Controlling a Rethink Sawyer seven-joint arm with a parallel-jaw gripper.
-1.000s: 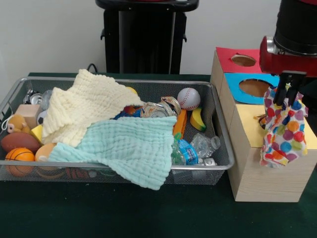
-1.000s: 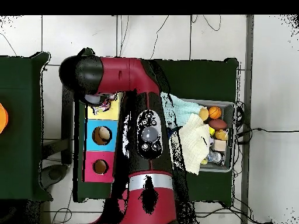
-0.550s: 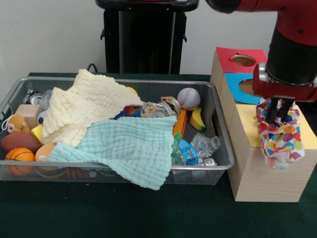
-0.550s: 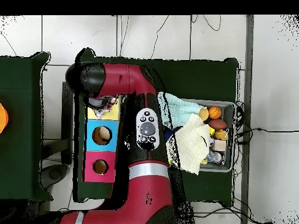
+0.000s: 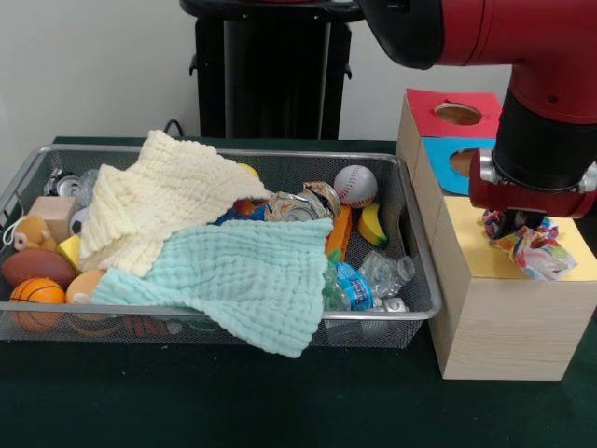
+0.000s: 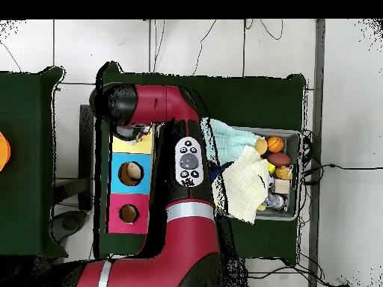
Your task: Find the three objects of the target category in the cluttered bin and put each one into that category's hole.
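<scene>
One dotted fabric piece (image 5: 538, 252) lies crumpled on the yellow face (image 5: 580, 261) of the nearest wood box. My gripper (image 5: 516, 227) is low over that face and shut on the top of the fabric. The yellow box's hole is hidden under the fabric and the gripper. The wire mesh bin (image 5: 233, 314) stands left of the boxes; it also shows in the overhead view (image 6: 298, 176). No other dotted piece shows clearly in it. In the overhead view the arm's end (image 6: 120, 105) covers part of the yellow face (image 6: 143, 143).
A cream waffle cloth (image 5: 159, 201) and a mint-green waffle cloth (image 5: 238, 275) cover much of the bin. Around them lie a baseball (image 5: 355, 185), a banana (image 5: 373, 225), crushed bottles (image 5: 368, 280) and balls (image 5: 37, 289). The blue-faced box (image 5: 446, 163) and the red-faced box (image 5: 457, 113) stand behind the yellow one.
The gripper has come down and a little left onto the yellow box. The fabric hung loose from it before and is now bunched on the yellow face.
</scene>
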